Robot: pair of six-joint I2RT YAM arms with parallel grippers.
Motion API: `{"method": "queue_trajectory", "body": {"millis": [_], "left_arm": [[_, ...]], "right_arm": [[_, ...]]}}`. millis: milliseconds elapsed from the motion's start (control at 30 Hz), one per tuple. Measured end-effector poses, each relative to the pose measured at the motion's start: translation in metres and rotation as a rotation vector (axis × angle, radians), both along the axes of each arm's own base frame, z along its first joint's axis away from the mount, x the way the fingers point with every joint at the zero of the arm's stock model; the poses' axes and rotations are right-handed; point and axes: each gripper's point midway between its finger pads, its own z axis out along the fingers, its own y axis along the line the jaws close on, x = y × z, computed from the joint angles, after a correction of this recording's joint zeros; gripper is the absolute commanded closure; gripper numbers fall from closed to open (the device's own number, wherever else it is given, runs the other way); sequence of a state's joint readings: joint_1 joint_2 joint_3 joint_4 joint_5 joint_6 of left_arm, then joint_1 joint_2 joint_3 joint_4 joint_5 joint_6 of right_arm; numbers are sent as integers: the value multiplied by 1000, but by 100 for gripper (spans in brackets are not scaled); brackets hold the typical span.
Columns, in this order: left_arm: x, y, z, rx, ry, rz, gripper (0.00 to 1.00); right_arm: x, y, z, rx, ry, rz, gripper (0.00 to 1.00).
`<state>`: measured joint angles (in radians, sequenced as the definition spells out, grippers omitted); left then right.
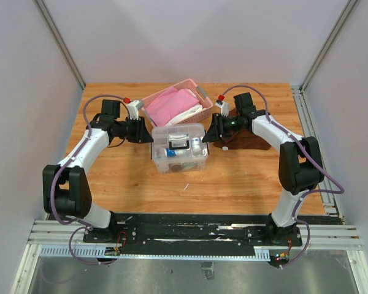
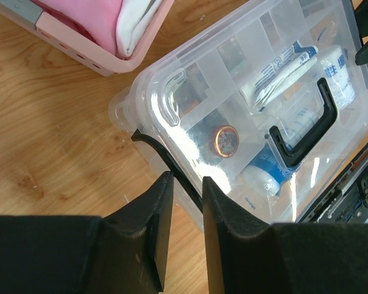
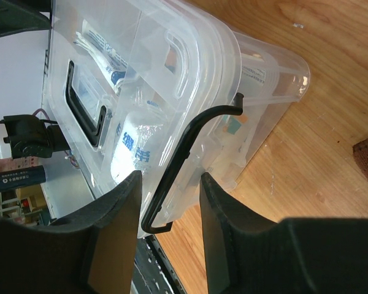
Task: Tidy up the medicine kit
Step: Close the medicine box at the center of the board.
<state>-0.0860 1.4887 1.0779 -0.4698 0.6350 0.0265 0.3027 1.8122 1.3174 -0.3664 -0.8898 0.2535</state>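
The medicine kit (image 1: 165, 164) stands in the middle of the table (image 1: 245, 177), and the pink basket (image 1: 199, 114) is just beside it at 12 o'clock. Its clear lid (image 2: 190, 73) with the dark handle (image 2: 303, 131) is already on. A tube (image 2: 282, 67) and a small bottle (image 2: 226, 141) lie in the divided tray under it, so the sorting seems done. What remains, as a judgement, is to fasten the two dark side latches.

The left gripper (image 2: 187, 180) is at the kit's 9 o'clock. Its jaws are narrow around the left latch (image 2: 154, 149), but one cannot tell if they pinch it. The right gripper (image 3: 170, 179), at 3 o'clock, has its jaws apart on both sides of the right latch (image 3: 190, 138), without touching it. It is not clear whether either latch is locked.
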Motion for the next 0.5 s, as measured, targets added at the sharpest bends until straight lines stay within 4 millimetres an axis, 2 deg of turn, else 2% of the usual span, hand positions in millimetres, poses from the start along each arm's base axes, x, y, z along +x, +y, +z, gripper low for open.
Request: {"method": "queue_trajectory", "body": {"millis": [200,500], "left_arm": [[0,-1,4,-12,-10,-15,97],[1,7,-5,33,-5,-7,71]], "right_arm": [[0,0,0,-1,-4,2,78],[-5,1,3,2,-24,21,73]]}}
